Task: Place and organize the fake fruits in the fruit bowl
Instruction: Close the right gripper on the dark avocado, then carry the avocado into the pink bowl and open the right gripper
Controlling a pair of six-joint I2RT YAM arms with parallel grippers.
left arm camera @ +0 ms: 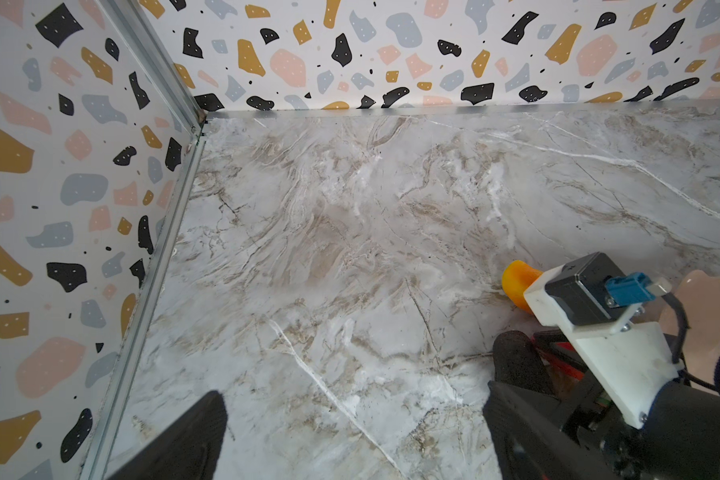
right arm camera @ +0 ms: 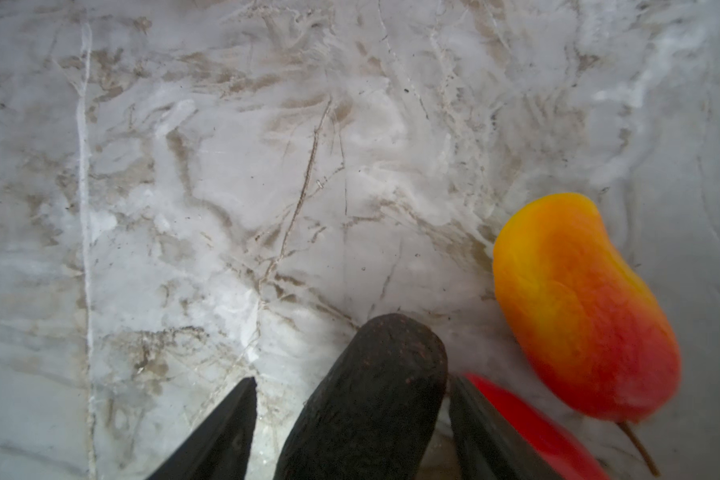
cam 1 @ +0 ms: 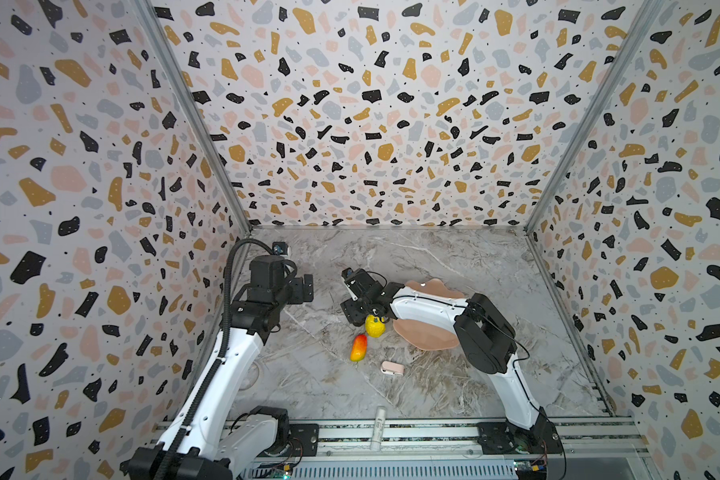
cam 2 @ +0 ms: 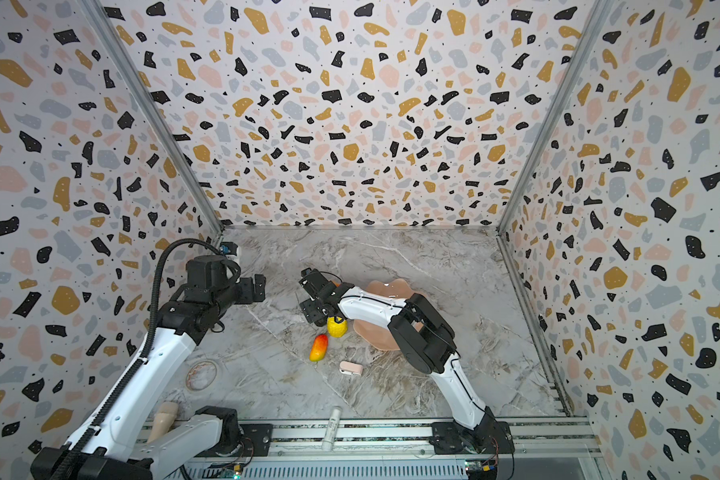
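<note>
My right gripper (right arm camera: 350, 382) is low over the marble, open, with its jaws on either side of a black oval fruit (right arm camera: 375, 395); a gap shows on one side. Beside it lie a red-yellow mango (right arm camera: 578, 307) and a red fruit (right arm camera: 528, 415), mostly hidden behind one finger. In both top views the right gripper (cam 1: 352, 313) is left of the peach-pink fruit bowl (cam 1: 425, 338), which the right arm partly covers. Just in front of the gripper are a bumpy yellow citrus (cam 1: 375, 325) and another mango (cam 1: 358, 348). My left gripper (left arm camera: 358, 436) hangs open and empty at the left.
A pale pink clip-like object (cam 1: 392, 368) lies in front of the bowl. A white tube (cam 1: 379, 428) rests on the front rail. A thin ring (cam 2: 201, 374) lies on the table under the left arm. Patterned walls close in three sides.
</note>
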